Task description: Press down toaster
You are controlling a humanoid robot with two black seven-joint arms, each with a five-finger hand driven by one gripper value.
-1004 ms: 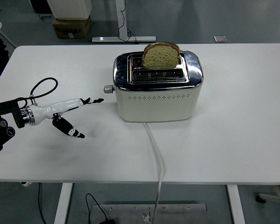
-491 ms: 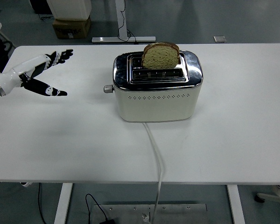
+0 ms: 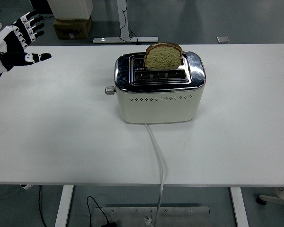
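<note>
Bare desk (image 3: 61, 132) lay between the left hand (image 3: 13, 43) and the toaster (image 3: 159, 92), far right of it; bread (image 3: 163, 56) stood raised. Hand spread open, holding nothing.

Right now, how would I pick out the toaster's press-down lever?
Find the cream toaster with the chrome top at the middle of the white table. On its left end, a small grey knob sticks out sideways, the only part jutting from the smooth body.
</note>
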